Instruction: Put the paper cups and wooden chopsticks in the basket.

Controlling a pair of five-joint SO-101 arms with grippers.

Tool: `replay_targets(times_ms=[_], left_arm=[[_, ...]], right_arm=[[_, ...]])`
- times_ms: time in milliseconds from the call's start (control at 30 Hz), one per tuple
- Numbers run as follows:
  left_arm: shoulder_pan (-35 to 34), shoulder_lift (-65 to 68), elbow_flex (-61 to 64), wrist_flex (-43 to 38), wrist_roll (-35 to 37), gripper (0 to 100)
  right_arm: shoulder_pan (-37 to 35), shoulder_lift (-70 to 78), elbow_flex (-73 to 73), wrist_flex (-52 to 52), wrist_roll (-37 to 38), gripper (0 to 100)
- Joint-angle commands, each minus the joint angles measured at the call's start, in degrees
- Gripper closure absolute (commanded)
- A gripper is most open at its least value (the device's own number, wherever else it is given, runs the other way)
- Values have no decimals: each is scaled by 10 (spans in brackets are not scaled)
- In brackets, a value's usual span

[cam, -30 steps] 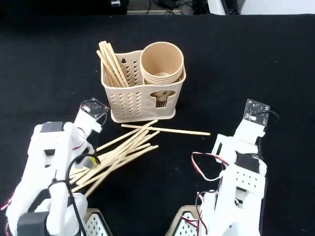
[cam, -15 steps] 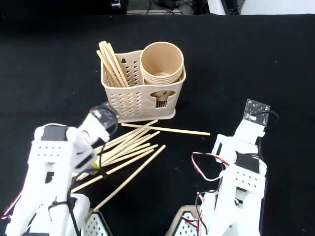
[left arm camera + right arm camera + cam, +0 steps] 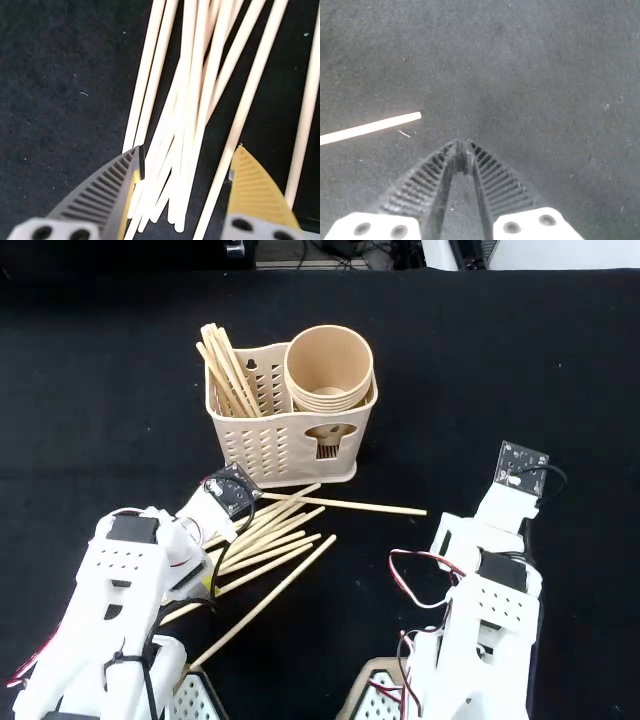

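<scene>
A beige slotted basket (image 3: 290, 445) stands on the black table, with several wooden chopsticks (image 3: 226, 368) upright in one compartment and stacked paper cups (image 3: 328, 365) in the other. A loose pile of chopsticks (image 3: 272, 536) lies fanned out in front of it, and a single chopstick (image 3: 345, 505) lies apart beside the pile. My left arm (image 3: 135, 575) leans over the pile's near end. My left gripper (image 3: 189, 147) is open, straddling several chopsticks (image 3: 192, 100) that run between its fingers. My right gripper (image 3: 461, 146) is shut on nothing, just above bare cloth, with a chopstick tip (image 3: 375, 127) nearby.
The right arm (image 3: 495, 570) stands at the front right, away from the basket. One chopstick (image 3: 265, 603) lies diagonally, reaching toward the front edge between the two arm bases. Black cloth covers the whole table.
My left arm has swung toward the basket and over the pile. The chopsticks shifted and spread, one sliding out toward the front. The right arm has not moved.
</scene>
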Motion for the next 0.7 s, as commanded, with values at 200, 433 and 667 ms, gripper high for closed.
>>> replay_targets(times_ms=[200, 433, 667], left_arm=[[-7, 131, -28, -41, 4, 758], [10, 133, -71, 30, 4, 825], [29, 136, -57, 33, 4, 827]], right_arm=[[4, -10, -3, -11, 0, 983], [4, -10, -3, -11, 0, 983], [4, -10, -4, -11, 0, 983]])
